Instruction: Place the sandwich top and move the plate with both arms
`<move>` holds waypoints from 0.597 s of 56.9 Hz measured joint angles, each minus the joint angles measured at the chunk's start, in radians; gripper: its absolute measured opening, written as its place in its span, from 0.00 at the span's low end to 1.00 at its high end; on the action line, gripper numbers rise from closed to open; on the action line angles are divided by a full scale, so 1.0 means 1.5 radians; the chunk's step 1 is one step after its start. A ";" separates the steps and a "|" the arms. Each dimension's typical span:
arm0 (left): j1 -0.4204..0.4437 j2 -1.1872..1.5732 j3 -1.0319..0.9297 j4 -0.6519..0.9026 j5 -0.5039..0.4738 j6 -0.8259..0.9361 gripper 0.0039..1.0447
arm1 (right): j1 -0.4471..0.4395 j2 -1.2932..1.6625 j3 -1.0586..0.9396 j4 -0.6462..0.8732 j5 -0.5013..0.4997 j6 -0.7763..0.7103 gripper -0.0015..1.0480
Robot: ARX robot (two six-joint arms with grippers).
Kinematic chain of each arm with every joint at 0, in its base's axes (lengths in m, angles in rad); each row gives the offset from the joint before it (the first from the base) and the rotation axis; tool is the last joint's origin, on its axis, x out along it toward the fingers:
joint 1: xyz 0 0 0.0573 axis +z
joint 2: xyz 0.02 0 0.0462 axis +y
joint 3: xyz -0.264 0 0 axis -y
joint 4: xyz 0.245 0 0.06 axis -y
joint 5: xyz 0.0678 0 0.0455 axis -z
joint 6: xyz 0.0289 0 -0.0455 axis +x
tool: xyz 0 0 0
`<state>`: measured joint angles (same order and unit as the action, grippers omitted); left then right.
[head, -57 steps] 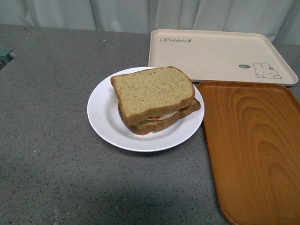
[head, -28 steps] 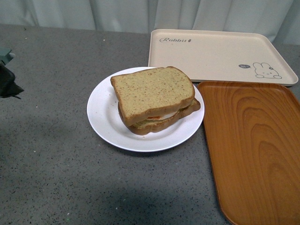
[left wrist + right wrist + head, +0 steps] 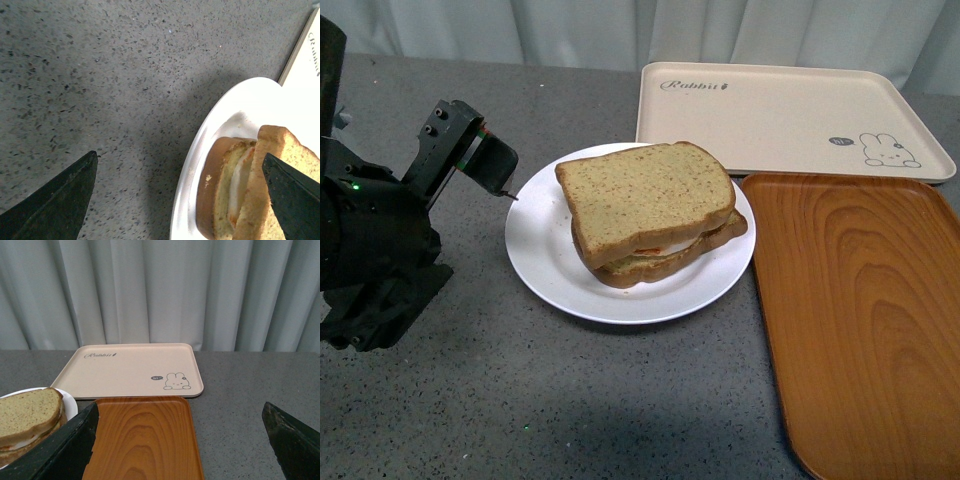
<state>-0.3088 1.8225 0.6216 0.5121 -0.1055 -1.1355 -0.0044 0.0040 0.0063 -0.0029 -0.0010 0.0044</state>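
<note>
And there was the left end effector (image 3: pixel 179 156), still moving toward the plate's (image 3: pixel 545 250) left rim, jaws spread wide and holding nothing. In its wrist view one finger (image 3: pixel 55 200) sat over bare table (image 3: pixel 570 400) and the other (image 3: pixel 292 195) over the sandwich side, with the white rim lying between them. I could not tell whether anything touched the rim.

The sandwich top (image 3: pixel 645 195) was already seated, lying flat on the stack in the middle of the plate. It was skewed a little against the lower slice (image 3: pixel 620 272), and a strip of white egg (image 3: pixel 665 247) showed between the two at the near right.

Room was tight on two sides. The plate's far rim sat just beside the near left corner of the rabbit-print tray (image 3: pixel 770 120). Its right rim was crowded against the left edge of the wooden tray (image 3: pixel 860 320), though contact could not be judged. The two trays lay edge to edge. Toward the robot and off to the left, grey speckled table ran open, with only the bulky left arm (image 3: pixel 375 250) moving in it.

The right end effector (image 3: pixel 180 410) was out of the front view. Its own camera showed its fingers spread wide, empty, above the wooden tray's near end, facing the curtain (image 3: pixel 150 290).
</note>
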 joint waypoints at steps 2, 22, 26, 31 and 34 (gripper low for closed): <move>-0.002 0.004 0.004 0.000 0.000 -0.009 0.94 | 0.000 0.000 0.000 0.000 0.000 0.000 0.91; -0.034 0.025 0.010 0.004 -0.019 -0.122 0.94 | 0.000 0.000 0.000 0.000 0.000 0.000 0.91; -0.048 0.031 0.010 0.004 -0.023 -0.142 0.94 | 0.000 0.000 0.000 0.000 0.000 0.000 0.91; -0.069 0.039 0.014 0.008 -0.023 -0.163 0.94 | 0.000 0.000 0.000 0.000 0.000 0.000 0.91; -0.081 0.042 0.018 0.008 -0.025 -0.177 0.94 | 0.000 0.000 0.000 0.000 0.000 0.000 0.91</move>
<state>-0.4305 1.8862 0.6491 0.5247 -0.1425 -1.4010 -0.0044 0.0040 0.0063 -0.0029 -0.0010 0.0044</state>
